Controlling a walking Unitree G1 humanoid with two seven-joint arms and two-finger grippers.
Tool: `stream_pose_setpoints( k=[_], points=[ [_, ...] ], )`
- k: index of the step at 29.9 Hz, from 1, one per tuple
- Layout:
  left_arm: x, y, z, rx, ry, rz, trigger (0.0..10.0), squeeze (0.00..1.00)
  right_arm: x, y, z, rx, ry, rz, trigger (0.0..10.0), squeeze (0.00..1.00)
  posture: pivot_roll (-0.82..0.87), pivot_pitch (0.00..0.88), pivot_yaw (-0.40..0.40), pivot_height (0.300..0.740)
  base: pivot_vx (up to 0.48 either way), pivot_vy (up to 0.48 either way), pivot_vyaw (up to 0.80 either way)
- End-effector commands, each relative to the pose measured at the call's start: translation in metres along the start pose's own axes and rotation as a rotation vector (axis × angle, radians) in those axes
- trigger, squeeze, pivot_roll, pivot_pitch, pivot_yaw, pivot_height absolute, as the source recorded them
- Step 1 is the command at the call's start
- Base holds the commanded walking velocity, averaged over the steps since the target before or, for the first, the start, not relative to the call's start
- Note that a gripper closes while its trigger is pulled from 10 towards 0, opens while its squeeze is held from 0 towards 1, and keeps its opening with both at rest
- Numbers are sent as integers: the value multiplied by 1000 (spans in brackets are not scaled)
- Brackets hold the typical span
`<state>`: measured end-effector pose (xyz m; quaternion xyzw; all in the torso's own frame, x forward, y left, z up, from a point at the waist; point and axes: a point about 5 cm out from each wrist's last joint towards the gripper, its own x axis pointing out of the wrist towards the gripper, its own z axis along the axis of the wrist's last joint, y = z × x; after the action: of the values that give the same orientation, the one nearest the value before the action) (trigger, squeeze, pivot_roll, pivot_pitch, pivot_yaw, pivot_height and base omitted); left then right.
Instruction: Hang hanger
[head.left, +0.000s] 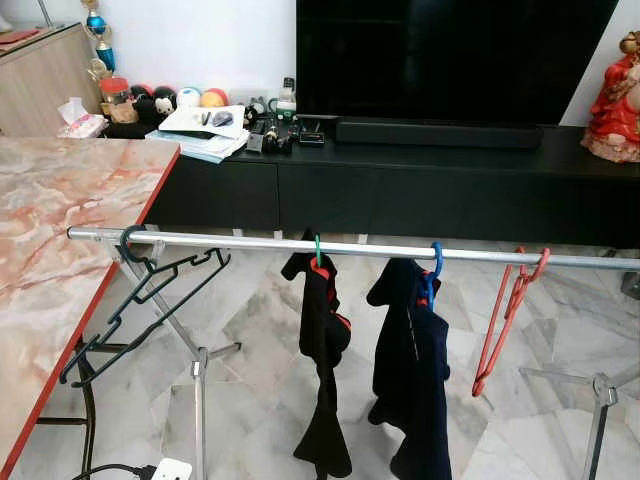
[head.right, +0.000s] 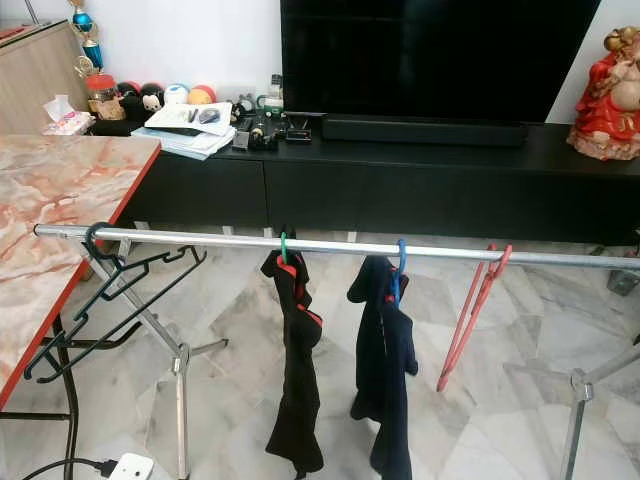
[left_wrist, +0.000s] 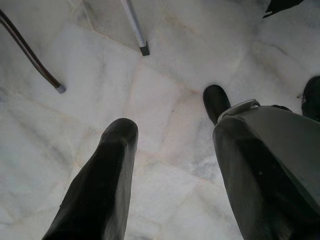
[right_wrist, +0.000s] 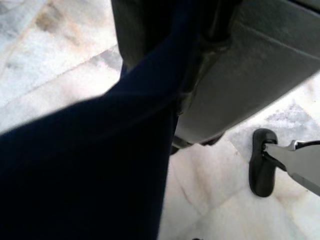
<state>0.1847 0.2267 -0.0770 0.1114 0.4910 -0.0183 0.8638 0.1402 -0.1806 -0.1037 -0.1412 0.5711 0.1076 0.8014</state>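
The black hanger (head.left: 145, 300) is hanging by its hook from the left end of the metal rail (head.left: 250, 243), tilting out toward the marble table (head.left: 60, 230) so that its lower corner is swinging low beside the table's red edge. It is bare, and from how it is sitting the hanging step looks already done. Further right along the same rail, a green hanger (head.left: 318, 252) is carrying a black garment (head.left: 322, 360), a blue hanger (head.left: 434, 270) is carrying a dark navy garment (head.left: 412, 370), and an empty red hanger (head.left: 508, 315) is dangling near the right end. They are sitting well apart, probably so the clothes can air. The rail is resting on crossed metal legs (head.left: 198, 375) on the pale marble floor (head.left: 260, 400). Behind it a long black cabinet (head.left: 400, 190) is holding papers (head.left: 205, 130), a dark screen (head.left: 450, 55) and a red figurine (head.left: 612, 105).

The left gripper (left_wrist: 175, 135) is pointing down at the floor, its two black fingers (left_wrist: 107, 175) spreading wide apart with nothing between them; a leg of the rack is standing just ahead. In the right wrist view a dark blue cloth (right_wrist: 90, 165) is blocking most of the picture, and I cannot tell how the right gripper's fingers are standing or whether they are gripping it. A black foot pad (right_wrist: 262, 162) is resting on the floor beyond.
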Motion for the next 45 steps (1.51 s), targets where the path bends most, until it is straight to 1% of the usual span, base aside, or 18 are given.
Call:
stream_pose_setpoints(
  k=[1, 7, 12, 14, 17, 18, 19, 20, 28, 32, 33, 34, 35, 37, 38, 39, 40, 45],
  points=[
    [0, 1, -5, 17, 29, -2, 10000, 0, 0, 5, -15, -6, 60, 22, 0, 0, -10, 33, -19, 740, 0, 0, 0],
    [0, 1, -5, 18, 30, -1, 10000, 0, -1, 4, -20, -15, 63, 9, 0, 0, -7, 34, -20, 740, 0, 0, 0],
    [-1, 2, -5, 18, 30, 0, 10000, 0, -1, -1, -14, 23, 20, -39, 0, 0, -9, 33, -19, 740, 0, 0, 0],
    [-1, 2, -5, 20, 30, 1, 10000, 0, -1, -10, -1, 64, -43, -88, 10000, 0, -11, 31, -19, 740, 0, 0, 0],
    [-1, 2, -5, 20, 29, 0, 10000, 0, -1, -13, 9, 111, -78, -88, 10000, 0, -12, 30, -20, 740, 0, 0, 0],
    [-1, 2, -5, 20, 29, 0, 10000, 0, -1, -13, 10, 114, -82, -81, 10000, 463, -13, 30, -21, 740, 0, 0, 0],
    [-1, 2, -5, 20, 29, 0, 10000, 0, -1, -13, 11, 114, -87, -78, 10000, 996, -13, 29, -22, 740, 0, 0, 0],
    [-1, 1, -5, 19, 29, 0, 10000, 0, -2, -14, 13, 114, -92, -80, 10000, 1000, -11, 29, -23, 740, 0, 0, 0],
    [-1, 1, -6, 16, 30, 0, 10000, 0, -6, -32, 40, 156, -196, -131, 10000, 1000, -23, 27, -27, 740, 0, 0, 0],
    [-1, 1, -7, 16, 31, -2, 10000, 0, -14, -44, 64, 193, -346, -162, 10000, 1000, -29, 27, -28, 740, 0, 0, 0],
    [-1, 1, -6, 17, 30, -2, 10000, 0, -20, -47, 74, 203, -429, -175, 10000, 1000, -30, 28, -29, 740, 0, 0, 0],
    [-1, 1, -6, 17, 30, -2, 10000, 0, -20, -47, 74, 203, -429, -175, 10000, 1000, -30, 28, -29, 740, 0, 0, 0],
    [-1, 1, -6, 16, 29, -2, 10000, 0, -31, -50, 87, 225, -553, -184, 10000, 1000, -30, 29, -28, 740, 0, 0, 0],
    [-1, 1, -6, 16, 29, -2, 10000, 0, -47, -52, 101, 249, -698, -197, 10000, 973, -30, 29, -27, 740, 0, 0, 0],
    [-1, 1, -6, 16, 28, -2, 10000, 0, -53, -53, 104, 256, -739, -198, 10000, 973, -29, 30, -27, 740, 0, 0, 0],
    [-1, 1, -6, 14, 28, -1, 10000, 0, -61, -53, 109, 262, -800, -213, 10000, 216, -28, 30, -26, 740, 0, 0, 0],
    [-1, 2, -6, 12, 26, 0, 10000, 0, -74, -55, 116, 283, -893, -235, 10000, 0, -29, 31, -25, 740, 0, 0, 0],
    [-1, 3, -6, -9, 14, 8, 10000, 0, -108, -62, 135, 361, -1103, -296, 10000, 0, -31, 33, -19, 740, 0, 0, 0]
  ],
)
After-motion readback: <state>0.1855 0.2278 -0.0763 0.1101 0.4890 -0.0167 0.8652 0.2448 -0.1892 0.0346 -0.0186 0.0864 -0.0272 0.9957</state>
